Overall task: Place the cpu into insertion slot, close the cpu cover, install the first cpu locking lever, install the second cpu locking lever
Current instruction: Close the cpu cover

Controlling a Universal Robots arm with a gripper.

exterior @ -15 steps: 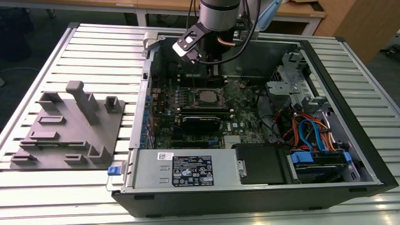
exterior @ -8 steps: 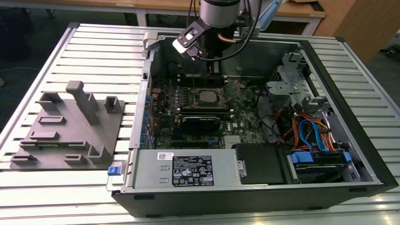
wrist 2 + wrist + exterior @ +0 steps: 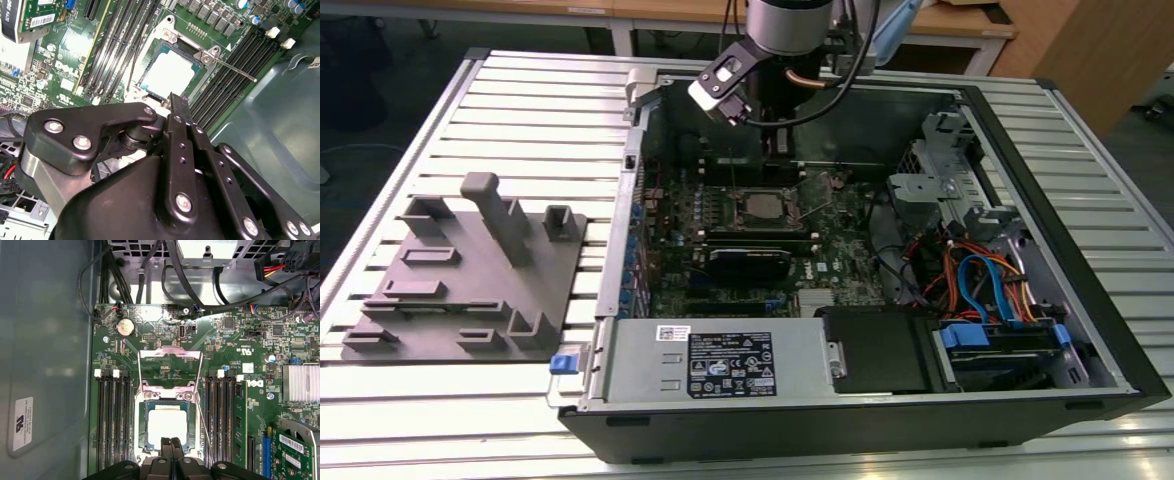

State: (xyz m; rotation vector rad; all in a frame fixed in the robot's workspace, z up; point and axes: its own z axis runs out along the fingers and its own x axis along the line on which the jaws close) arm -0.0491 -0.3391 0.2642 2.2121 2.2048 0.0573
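While the table point(image 3: 520, 90) carries the open computer case point(image 3: 854, 430) and the motherboard point(image 3: 235, 350) inside it, the insertion slot point(image 3: 141, 426) on that board already holds the cpu point(image 3: 169, 424). The chip lies flat and square, with the cpu cover point(image 3: 170, 354) swung open just beyond the slot. The hand point(image 3: 170, 441) is clenched and empty at the slot's opposite edge; closing the cover well probably calls for a gentle, even push on its frame, clear of the chip and the thin locking lever point(image 3: 204, 430).
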